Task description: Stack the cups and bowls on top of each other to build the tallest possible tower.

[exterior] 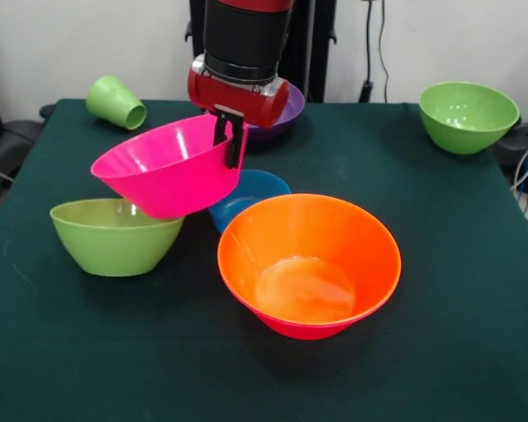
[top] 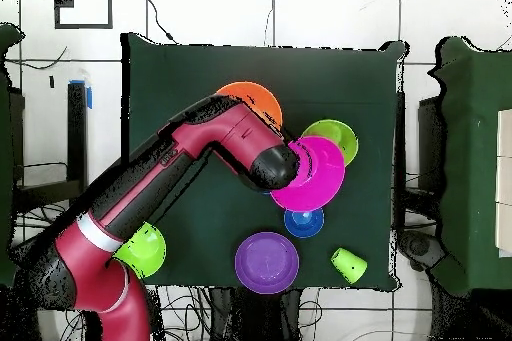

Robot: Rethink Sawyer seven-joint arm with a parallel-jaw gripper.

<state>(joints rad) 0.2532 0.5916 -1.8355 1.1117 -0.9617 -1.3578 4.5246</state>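
Fingers of the gripper [exterior: 231, 141] are clamped on the rim of a pink bowl [exterior: 163, 171], one black finger outside the wall, so the bowl hangs tilted, lifted clear of the desk [exterior: 458, 290]. It hangs over a green bowl [exterior: 110, 236] and a small blue bowl [exterior: 251, 195], beside the orange bowl [exterior: 310, 259], which sits nested in another pink one, likely the tower's base. A purple bowl [top: 267, 261], a second green bowl [exterior: 468, 114] and a toppled green cup [exterior: 116, 102] lie apart, not yet stacked.
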